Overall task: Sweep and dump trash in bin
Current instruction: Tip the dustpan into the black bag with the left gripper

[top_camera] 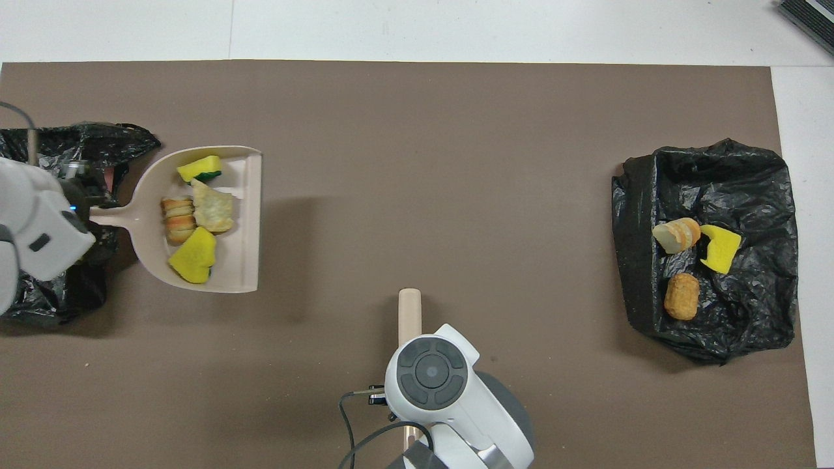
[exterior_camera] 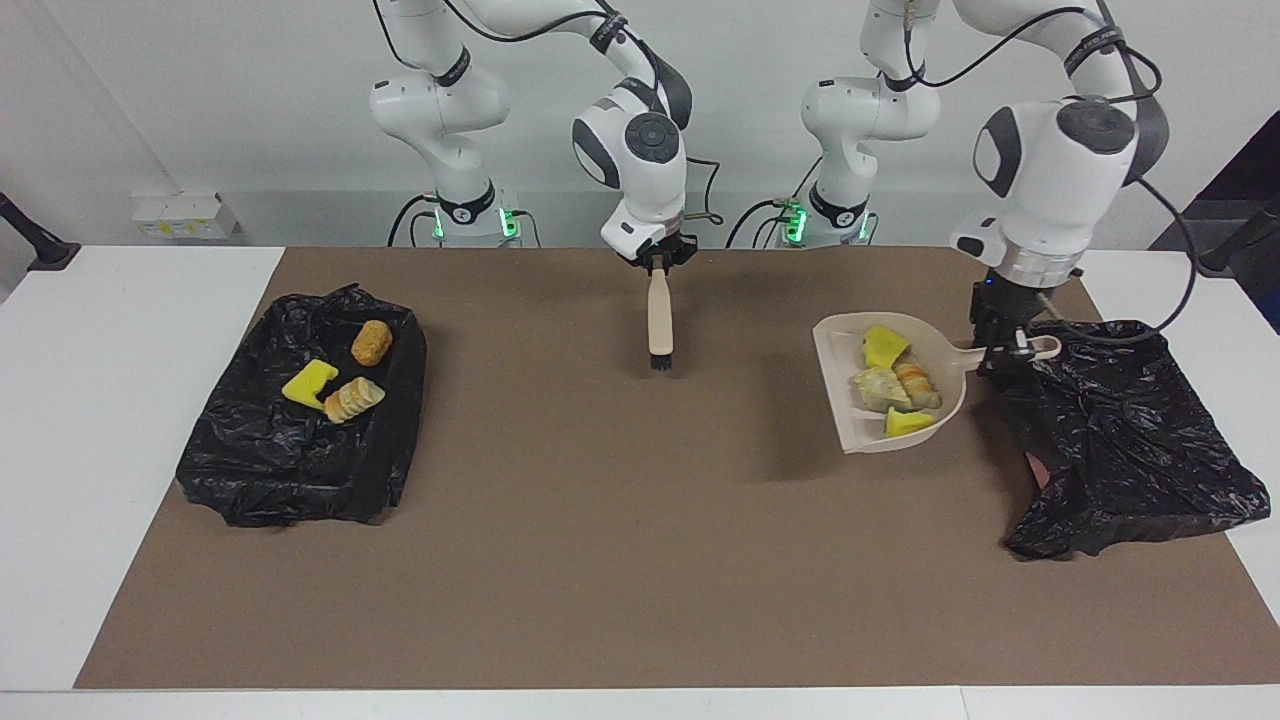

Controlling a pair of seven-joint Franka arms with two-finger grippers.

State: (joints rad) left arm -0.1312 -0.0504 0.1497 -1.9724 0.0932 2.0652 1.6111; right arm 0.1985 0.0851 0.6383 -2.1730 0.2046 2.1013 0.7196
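Observation:
My left gripper (exterior_camera: 1005,352) is shut on the handle of the beige dustpan (exterior_camera: 838,372), which it holds up over the mat, level, right beside the black bag-lined bin (exterior_camera: 1120,430) at the left arm's end. In the pan lies trash: yellow sponge pieces (exterior_camera: 884,346) and tan bread chunks (exterior_camera: 880,390). The overhead view shows the dustpan (top_camera: 244,215) with a sponge piece (top_camera: 193,255), and the left gripper (top_camera: 83,210) over the bin's edge (top_camera: 124,133). Near the middle of the mat's edge on the robots' side, my right gripper (exterior_camera: 658,268) is shut on a beige brush (exterior_camera: 659,320) that hangs bristles down.
A second black-lined bin (exterior_camera: 300,470) at the right arm's end holds a yellow sponge piece (exterior_camera: 308,384) and two bread pieces (exterior_camera: 371,342). The brown mat (exterior_camera: 600,550) covers most of the white table. A small white box (exterior_camera: 180,215) sits by the wall.

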